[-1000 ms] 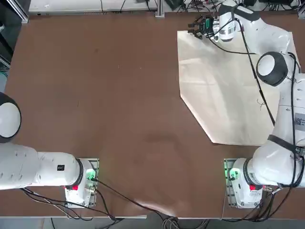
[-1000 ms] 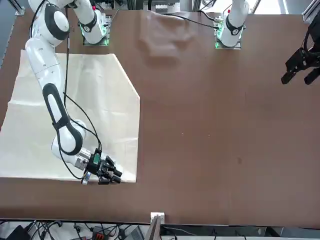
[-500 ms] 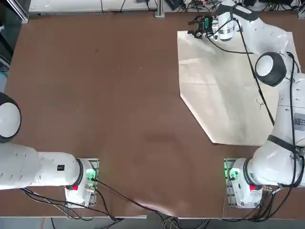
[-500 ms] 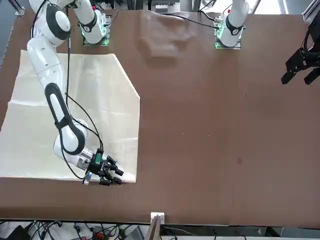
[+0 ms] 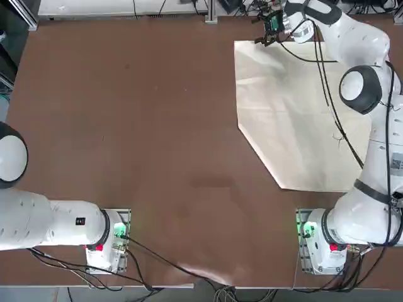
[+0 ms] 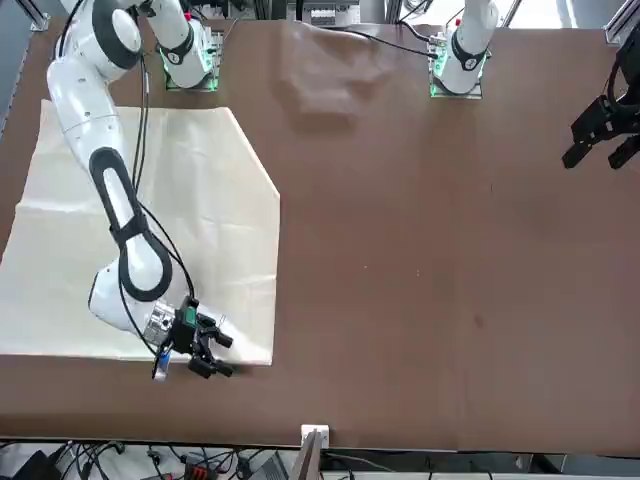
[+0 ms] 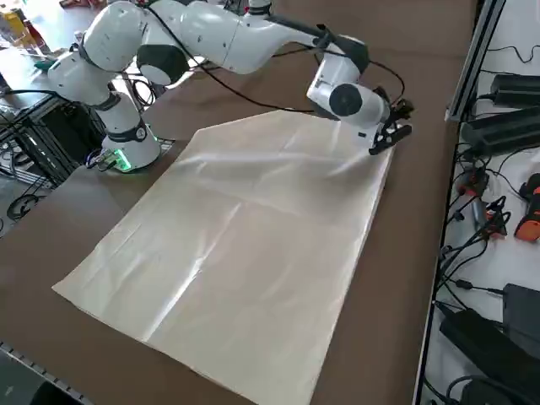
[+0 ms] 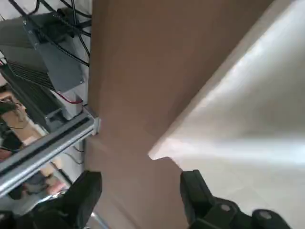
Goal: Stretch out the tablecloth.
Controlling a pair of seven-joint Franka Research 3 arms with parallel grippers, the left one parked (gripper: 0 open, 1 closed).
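**Kid:** How is the job going?

**Me:** Pretty far along, I think. The tablecloth (image 5: 302, 119) lies flat on my side of the brown table (image 5: 126, 113). Most of it looks smooth, with only soft creases. It is on the right half when you look down from above.

**Kid:** Is it all spread out?

**Me:** Not quite, as far as I can tell. From above, the edge nearest the middle of the table runs slanted, as if one corner is tucked under or cut off. I cannot tell which. That may be what is left to pull straight.

**Kid:** Where are you?

**Me:** My right gripper (image 6: 207, 350) is at the far corner of the cloth, the one farthest from my base and nearest the table's middle. I hang just past the cloth's far edge.

**Kid:** Are you holding it?

**Me:** No. My jaws are wide apart and nothing is between them. In my wrist view, one of my fingers (image 8: 195, 193) sits close over the cloth, and the corner tip (image 8: 155, 155) shows in the gap, lying loose on the table. I cannot tell if that finger brushes the cloth.
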